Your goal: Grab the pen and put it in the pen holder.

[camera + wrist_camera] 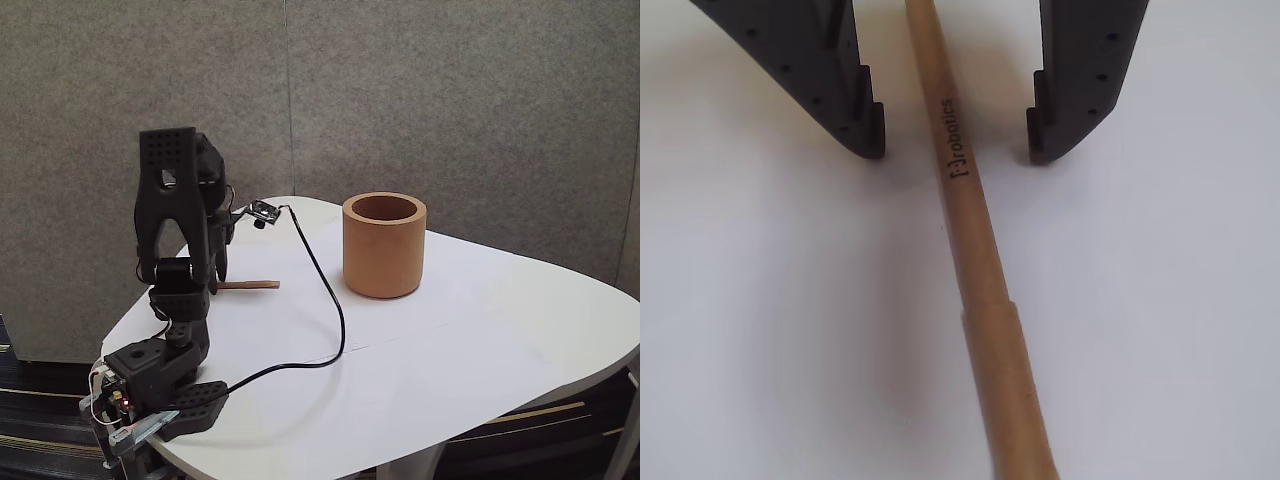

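The pen [975, 260], a thin wood-coloured stick with printed lettering, lies flat on the white table. In the wrist view my gripper [955, 150] is open, with one black finger [855, 110] on each side of the pen's upper part and neither touching it. In the fixed view the pen [255, 285] sticks out to the right from under my gripper [216, 284], which points down at the table's left side. The pen holder [385, 250], a squat orange-tan cup, stands upright to the right of the pen, well apart from it.
A black cable [330, 300] loops across the table [450, 360] between the arm and the cup. The arm's base [150, 380] is clamped at the front left edge. A grey partition stands behind, and the table's rounded edges are close on the left.
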`<state>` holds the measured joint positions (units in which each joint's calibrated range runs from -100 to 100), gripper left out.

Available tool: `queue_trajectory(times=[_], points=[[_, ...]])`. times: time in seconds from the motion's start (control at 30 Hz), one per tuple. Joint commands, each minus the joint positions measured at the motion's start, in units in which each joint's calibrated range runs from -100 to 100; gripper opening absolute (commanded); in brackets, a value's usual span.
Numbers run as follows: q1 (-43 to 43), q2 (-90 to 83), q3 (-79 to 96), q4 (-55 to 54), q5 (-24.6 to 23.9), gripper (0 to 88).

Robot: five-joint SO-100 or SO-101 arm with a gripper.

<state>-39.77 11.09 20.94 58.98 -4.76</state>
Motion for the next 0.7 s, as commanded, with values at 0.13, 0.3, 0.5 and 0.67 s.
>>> queue_trajectory(times=[0.13, 0.3, 0.5, 0.67], points=[[-0.3, 0.1, 1.7, 0.3, -0.2, 19.7], [-0.3, 0.1, 1.2, 0.3, -0.2, 5.0], [-0.3, 0.1, 1.2, 0.3, -0.3, 0.7], [-0.3, 0.1, 1.2, 0.3, -1.0, 0.7]])
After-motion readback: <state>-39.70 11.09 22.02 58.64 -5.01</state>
